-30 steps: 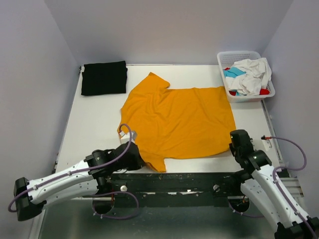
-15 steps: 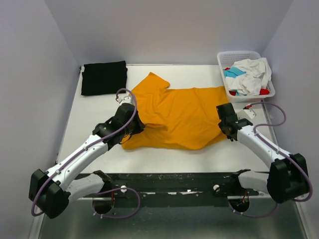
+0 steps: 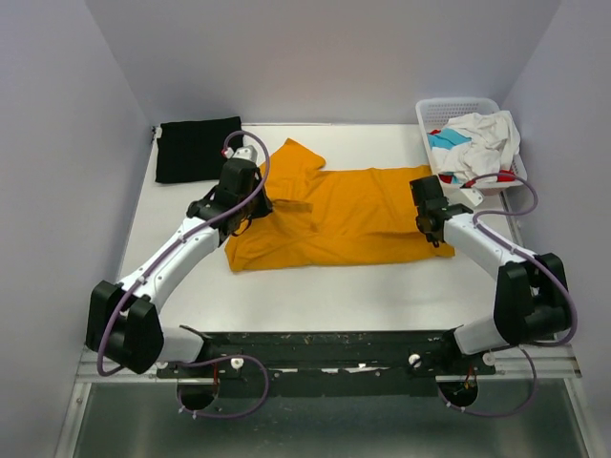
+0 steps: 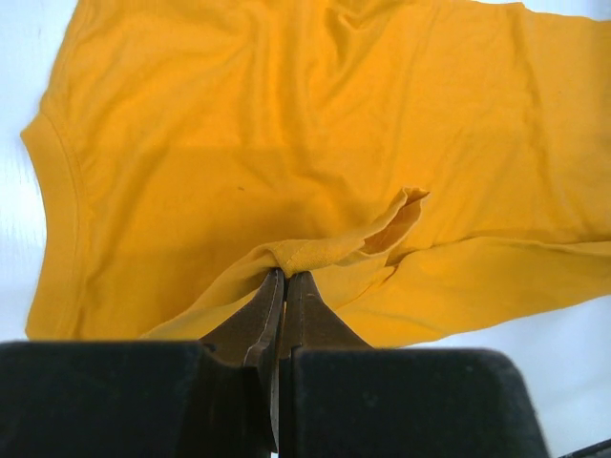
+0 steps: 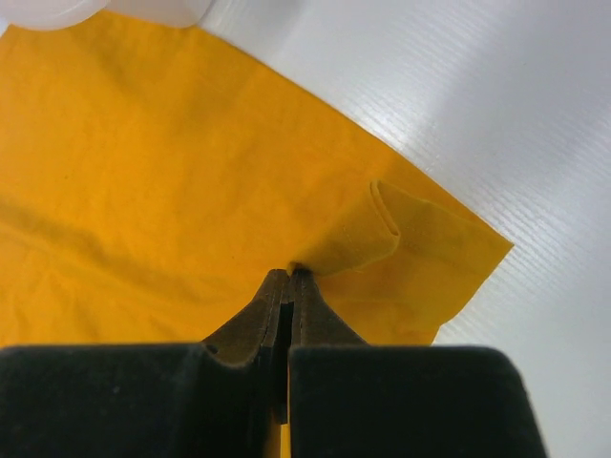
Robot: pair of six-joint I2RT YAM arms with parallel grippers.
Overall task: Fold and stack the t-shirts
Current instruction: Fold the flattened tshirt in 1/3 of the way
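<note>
- Mustard-orange t-shirt (image 3: 334, 224) lies mid-table, long axis left to right. Its near half is doubled over the far half, and the fold line runs parallel to the near edge of the table (image 3: 315, 296).
- Left tool (image 4: 284, 277) is clenched on a pinch of cloth at the sleeve end; right tool (image 5: 289, 275) is clenched on a pinch at the hem-corner end.
- My read: gripping both ends keeps the top layer taut so it lands flat. Release not yet done.
- One sleeve sticks out toward the far edge, unfolded.
- Folded black t-shirt (image 3: 199, 150) sits at the far left corner, close to the left tool; likely the stack base.
- White lattice basket (image 3: 458, 107) at the far right corner holds a white shirt (image 3: 482, 138), a teal shirt (image 3: 444, 141) and a red shirt (image 3: 506, 176).
- The basket's near wall is just beside the right tool and the hem corner. Can't tell if it touches the hem; that's the tight spot.
</note>
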